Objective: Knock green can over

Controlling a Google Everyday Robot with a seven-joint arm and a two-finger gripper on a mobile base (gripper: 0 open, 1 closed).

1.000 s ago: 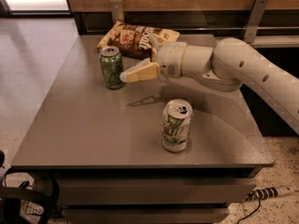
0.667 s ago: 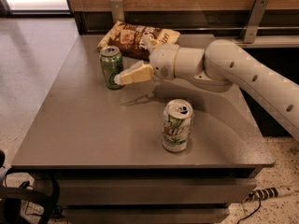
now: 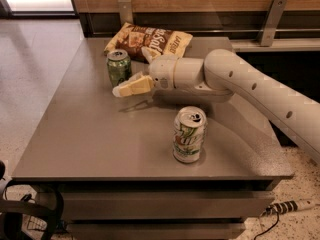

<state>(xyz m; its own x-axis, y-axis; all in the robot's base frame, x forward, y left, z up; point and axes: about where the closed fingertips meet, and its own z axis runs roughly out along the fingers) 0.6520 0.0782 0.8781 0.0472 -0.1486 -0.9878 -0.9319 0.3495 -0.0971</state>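
The green can (image 3: pixel 119 66) stands upright at the back left of the grey table (image 3: pixel 90 139), its silver top showing. My gripper (image 3: pixel 120 90) reaches in from the right on the white arm (image 3: pixel 240 81). Its pale fingers (image 3: pixel 134 86) point left, with the tip just below and to the front of the can's base, touching it or very close.
A brown chip bag (image 3: pixel 150 41) lies flat at the back of the table behind the can. A white can with green lettering (image 3: pixel 189 134) stands upright near the front right edge. A wooden wall panel with metal brackets (image 3: pixel 270 14) runs behind the table.
The arm has moved left and a little forward, so the fingertips have slid from the can's right side to just in front of its base. The can still stands upright.
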